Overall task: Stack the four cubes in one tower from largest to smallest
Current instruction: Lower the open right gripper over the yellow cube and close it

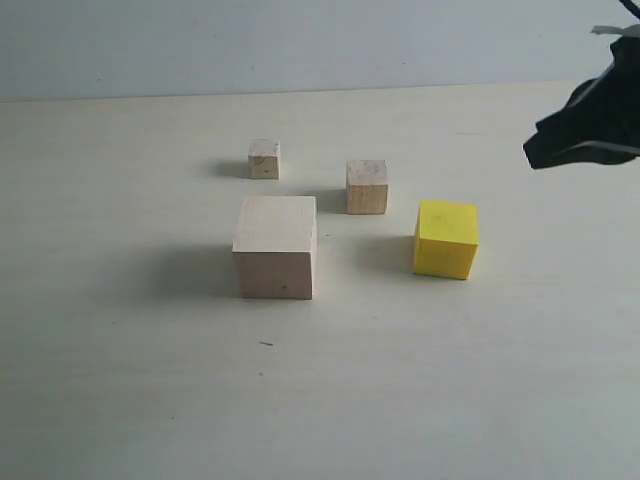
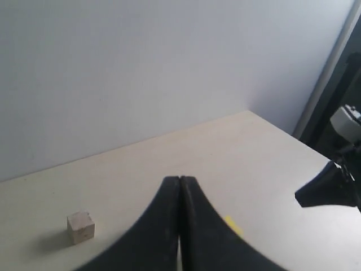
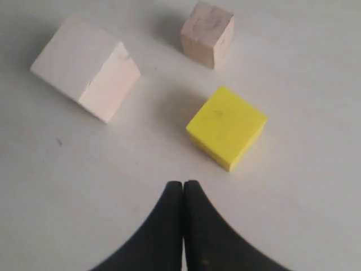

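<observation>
Only the exterior view is showing all four cubes, three pale wood and one yellow, unstacked: large cube (image 1: 275,247), yellow cube (image 1: 446,238) to its right, small cube (image 1: 367,186) and tiny cube (image 1: 264,158) behind it. The right wrist view is missing the tiny one. The left gripper (image 2: 180,182) and right gripper (image 3: 183,186) are hovering, jaws pressed together, empty.

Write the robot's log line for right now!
stacked: nothing yet | large wood cube, yellow cube, small wood cube, tiny wood cube: apart on table | left gripper: shut, empty | right gripper: shut, empty
</observation>
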